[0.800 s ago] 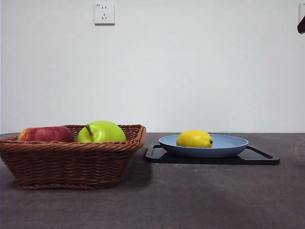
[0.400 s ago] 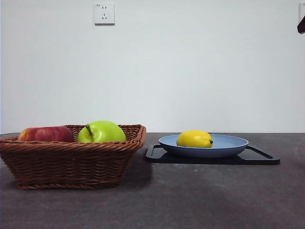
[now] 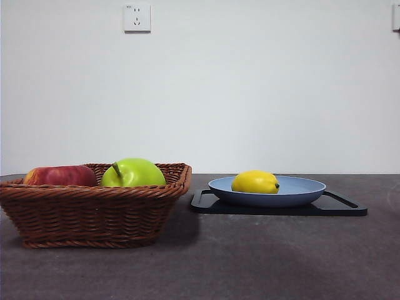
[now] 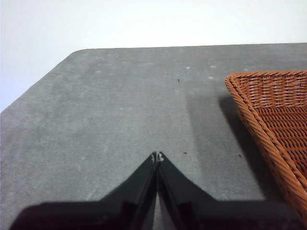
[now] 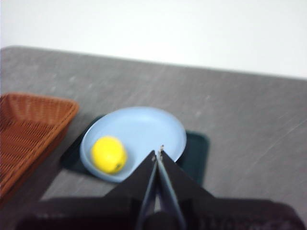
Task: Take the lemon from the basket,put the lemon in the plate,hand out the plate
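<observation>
The yellow lemon [image 3: 255, 182] lies in the light-blue plate [image 3: 300, 190], which rests on a black tray [image 3: 340, 207] right of the wicker basket [image 3: 94, 212]. The right wrist view shows the lemon [image 5: 109, 154] in the plate [image 5: 144, 129] well below my right gripper [image 5: 157, 152], which is shut and empty, high above the plate. My left gripper [image 4: 157, 156] is shut and empty over bare table beside the basket's corner [image 4: 273, 115]. Neither gripper shows in the front view.
A green apple [image 3: 133, 173] and a red apple [image 3: 59, 175] lie in the basket. The black tray [image 5: 194, 153] lies under the plate. A wall socket [image 3: 137, 17] is on the back wall. The table's edge [image 4: 43, 81] shows in the left wrist view.
The black arm tip at the top right corner of the front view has gone out of view. The lemon, plate and basket have not moved.
</observation>
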Available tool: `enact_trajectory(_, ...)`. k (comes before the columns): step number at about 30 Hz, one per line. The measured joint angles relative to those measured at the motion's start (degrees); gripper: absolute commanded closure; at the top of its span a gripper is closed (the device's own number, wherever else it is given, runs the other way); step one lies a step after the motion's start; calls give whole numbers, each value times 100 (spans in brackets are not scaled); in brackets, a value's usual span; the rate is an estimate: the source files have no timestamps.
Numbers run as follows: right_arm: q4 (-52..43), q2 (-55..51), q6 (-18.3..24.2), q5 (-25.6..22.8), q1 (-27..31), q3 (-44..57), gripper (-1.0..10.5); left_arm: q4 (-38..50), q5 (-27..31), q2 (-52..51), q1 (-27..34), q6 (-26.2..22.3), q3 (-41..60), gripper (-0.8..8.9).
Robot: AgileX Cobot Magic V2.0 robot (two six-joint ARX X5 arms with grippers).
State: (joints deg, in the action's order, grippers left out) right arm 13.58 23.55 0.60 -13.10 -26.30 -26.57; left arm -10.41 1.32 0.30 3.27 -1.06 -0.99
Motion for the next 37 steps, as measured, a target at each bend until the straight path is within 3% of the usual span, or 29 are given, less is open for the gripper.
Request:
enact_trajectory(3,-96,-621,31,70,387,267,943,0,0,0,0,0,0,805)
enact_trajectory(9,-111,-1725,13,1029,1377,1276,943,0,0,0,0,0,0,805)
enact_trajectory(14,-149,-2079,-37,1303,1829,1893,943,0,-2,0,0,0,0,805)
enact_trajectory(23,-184,-2225,-46,1314,1956,2503,943,0,-2,0,0,0,0,805)
enact_trajectory(37,-271,-2267,-79,1309,1956,2531,943,0,0,0,0,0,0,805)
